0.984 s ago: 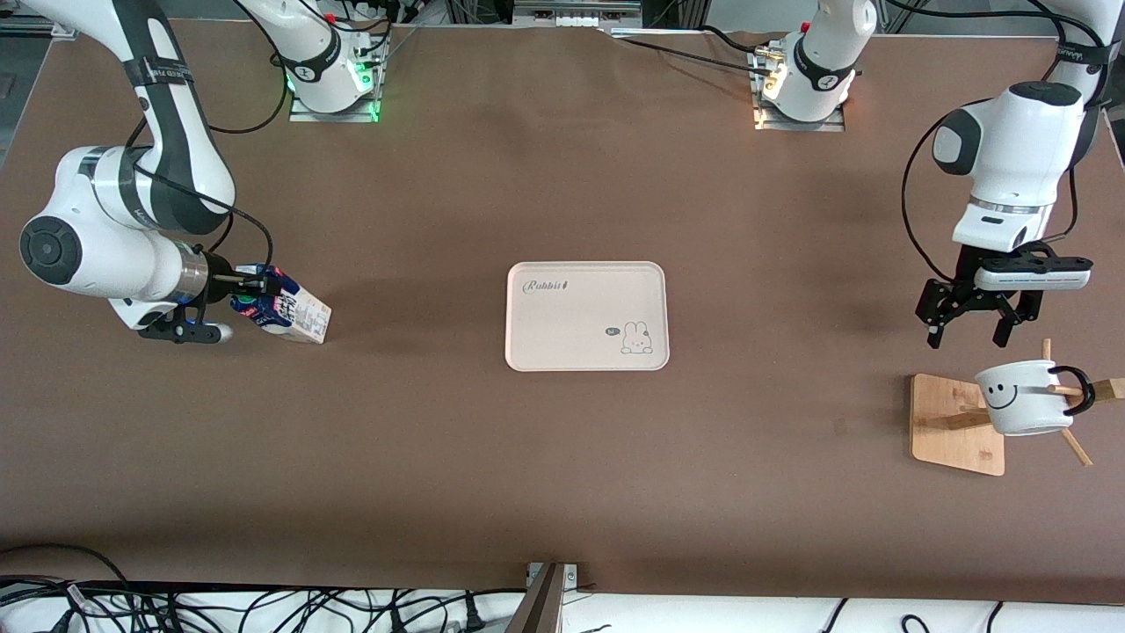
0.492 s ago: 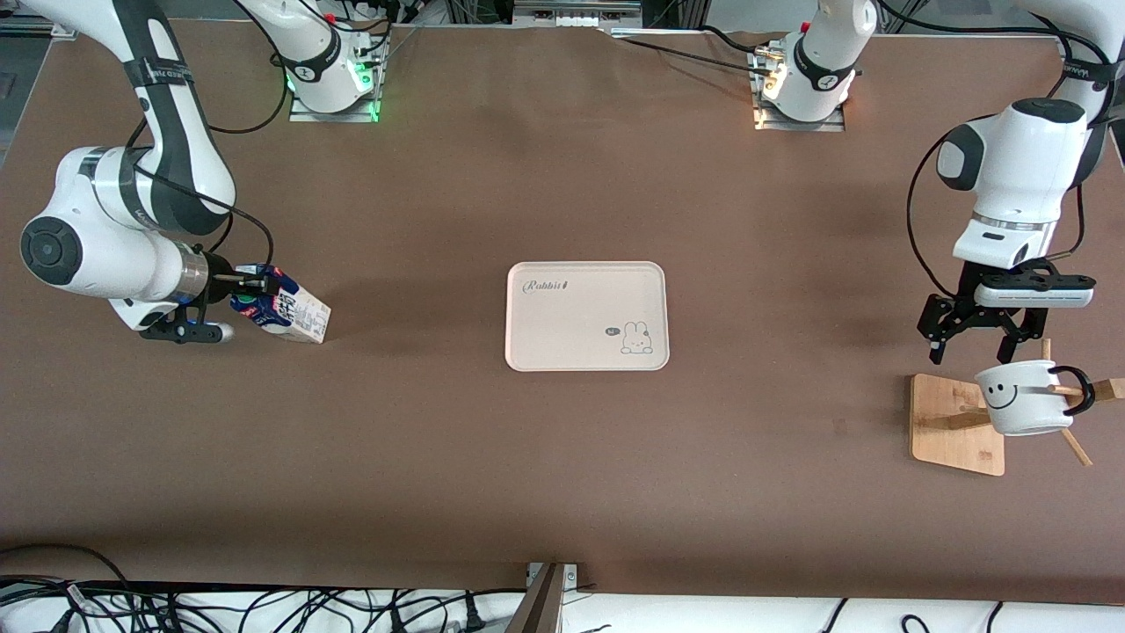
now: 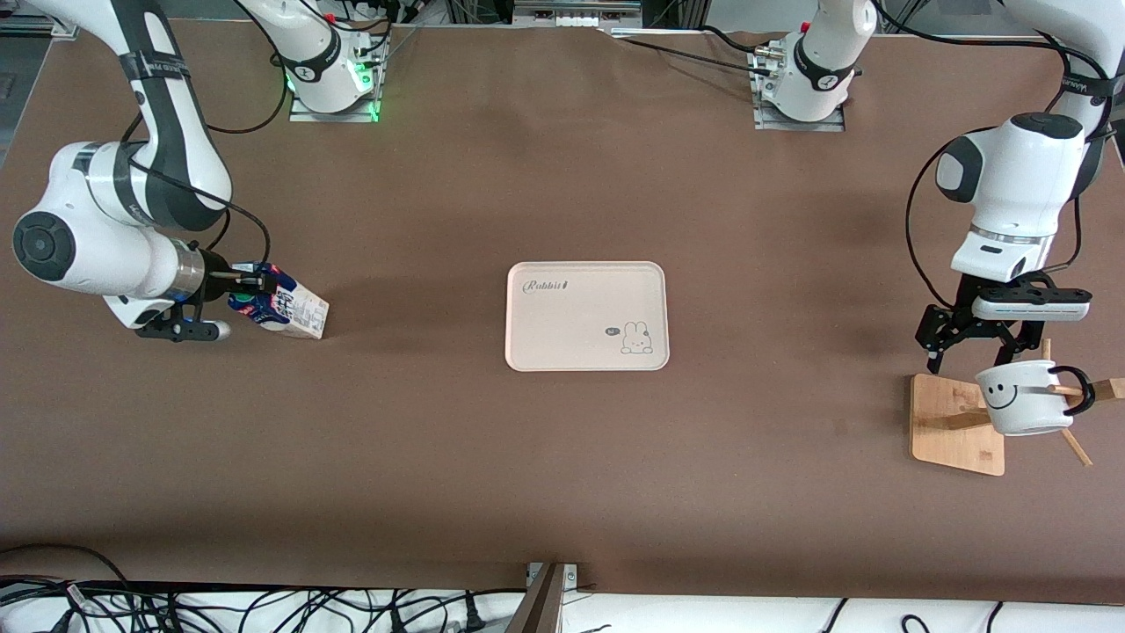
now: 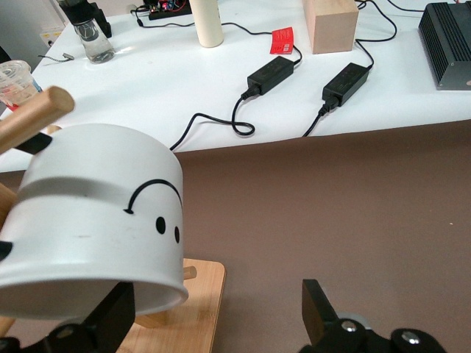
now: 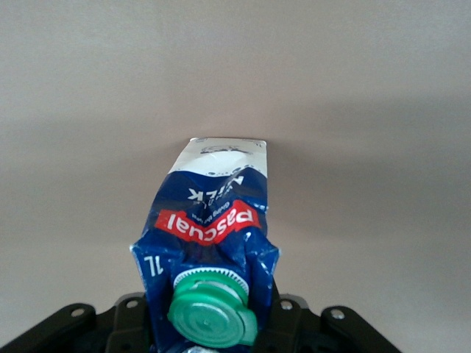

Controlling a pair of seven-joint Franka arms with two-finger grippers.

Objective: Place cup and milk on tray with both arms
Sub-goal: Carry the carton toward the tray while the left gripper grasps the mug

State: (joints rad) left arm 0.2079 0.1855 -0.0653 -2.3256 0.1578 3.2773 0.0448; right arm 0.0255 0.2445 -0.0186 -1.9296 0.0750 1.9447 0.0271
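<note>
The cup (image 3: 1022, 397) hangs by its black handle on a peg of a wooden stand at the left arm's end of the table. My left gripper (image 3: 968, 353) is open just above it, one finger by the cup's rim. In the left wrist view the cup (image 4: 96, 213) fills one side, with one finger (image 4: 112, 323) at its rim and the other well apart from it. My right gripper (image 3: 249, 293) is shut on the top of the milk (image 3: 286, 308), which is tilted at the right arm's end. Its green cap (image 5: 213, 309) sits between the jaws. The tray (image 3: 586, 315) lies mid-table.
The wooden stand's base (image 3: 949, 422) lies flat under the cup, with pegs sticking out (image 3: 1077, 448). Cables run along the table's edge nearest the front camera. The left wrist view shows a white surface with power adapters (image 4: 271, 73) past the table's edge.
My left gripper has come down closer to the cup, staying open. My right gripper has shifted slightly with the milk in it.
</note>
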